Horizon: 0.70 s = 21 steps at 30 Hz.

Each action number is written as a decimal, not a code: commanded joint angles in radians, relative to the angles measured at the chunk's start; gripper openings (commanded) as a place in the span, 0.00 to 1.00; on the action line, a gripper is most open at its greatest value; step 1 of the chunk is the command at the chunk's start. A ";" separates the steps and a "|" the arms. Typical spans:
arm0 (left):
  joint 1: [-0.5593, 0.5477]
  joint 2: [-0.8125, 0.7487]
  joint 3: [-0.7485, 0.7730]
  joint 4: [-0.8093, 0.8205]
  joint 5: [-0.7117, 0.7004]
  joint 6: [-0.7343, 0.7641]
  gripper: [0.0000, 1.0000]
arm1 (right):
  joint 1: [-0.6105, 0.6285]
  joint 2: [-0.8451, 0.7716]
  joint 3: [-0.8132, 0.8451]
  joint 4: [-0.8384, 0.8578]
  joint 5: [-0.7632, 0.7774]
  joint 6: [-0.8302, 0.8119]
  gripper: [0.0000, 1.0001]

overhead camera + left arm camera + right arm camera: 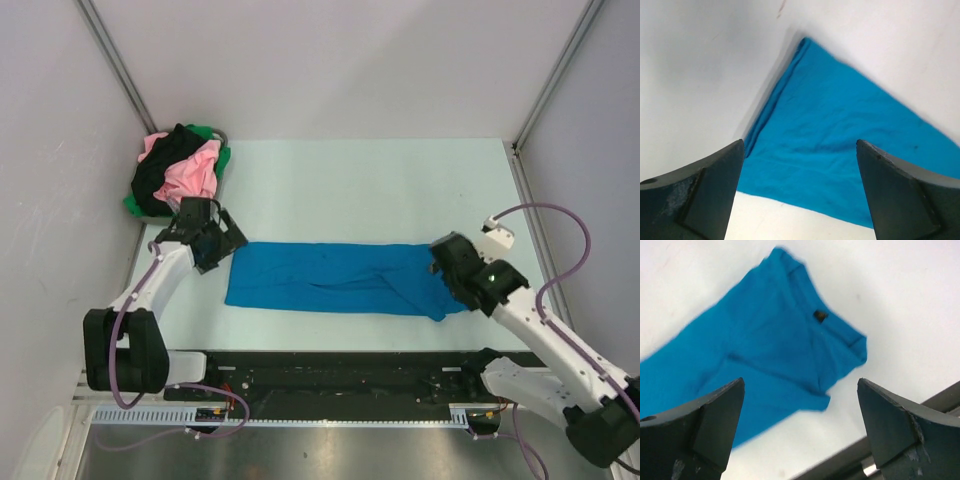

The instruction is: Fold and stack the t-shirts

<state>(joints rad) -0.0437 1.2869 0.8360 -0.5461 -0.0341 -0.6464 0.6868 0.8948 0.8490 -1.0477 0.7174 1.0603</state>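
A bright blue t-shirt (335, 280) lies flat on the table as a long folded strip, running left to right. Its left end (840, 135) shows in the left wrist view and its collar end (790, 335) in the right wrist view. My left gripper (222, 243) hovers just above the strip's left end, jaws open and empty (800, 150). Over the strip's right end hangs my right gripper (445, 268), also open with nothing in it (800, 390). Pink, black and green t-shirts (190, 172) are piled at the back left.
A round grey basket (224, 137) holds the pile of shirts in the back left corner. The black rail (340, 380) with the arm bases runs along the table's near edge. White walls stand close on the left and right.
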 commanded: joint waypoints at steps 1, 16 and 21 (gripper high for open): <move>-0.021 0.064 0.133 0.003 0.051 0.002 0.97 | -0.274 0.114 0.035 0.282 -0.128 -0.268 1.00; -0.064 0.310 0.206 0.106 0.092 -0.047 0.92 | -0.665 0.548 0.088 0.701 -0.564 -0.289 0.37; -0.067 0.379 0.210 0.155 0.149 -0.042 0.89 | -0.667 0.651 0.134 0.732 -0.611 -0.312 0.46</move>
<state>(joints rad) -0.1028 1.6344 1.0180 -0.4572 0.0559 -0.6746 0.0238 1.4895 0.9142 -0.3847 0.1719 0.7712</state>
